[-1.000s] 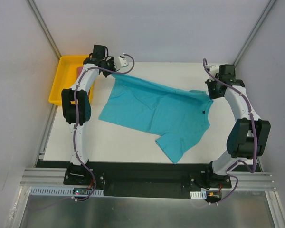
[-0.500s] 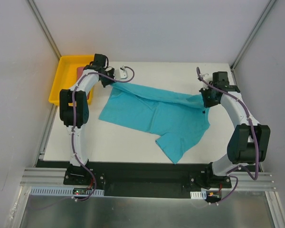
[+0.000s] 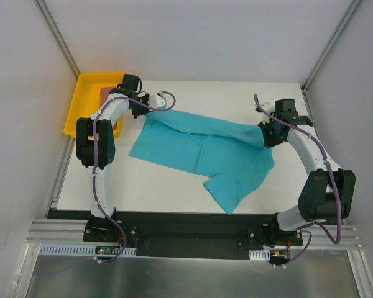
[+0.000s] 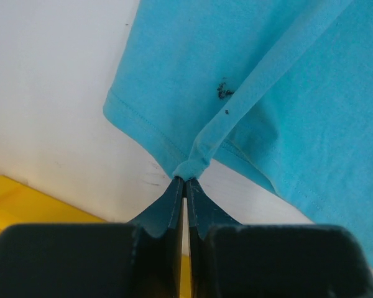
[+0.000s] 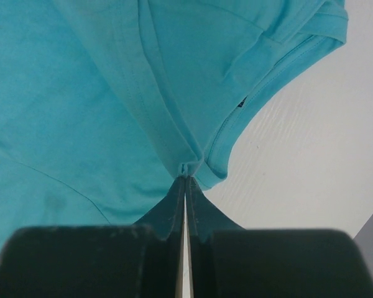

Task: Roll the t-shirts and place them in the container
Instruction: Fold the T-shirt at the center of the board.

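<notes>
Top external alone shows pink t-shirt (image 3: 104, 94) in yellow tray (image 3: 74, 117).

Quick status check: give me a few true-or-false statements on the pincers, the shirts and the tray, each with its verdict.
1. The left pincer is shut on the teal t-shirt. True.
2. The right pincer hangs open, holding nothing. False: it is shut on the same shirt's edge.
3. The teal t-shirt is rolled up. False: it lies spread out, its far edge stretched between the two pincers.
4. The pink t-shirt lies in the yellow tray. True.
</notes>
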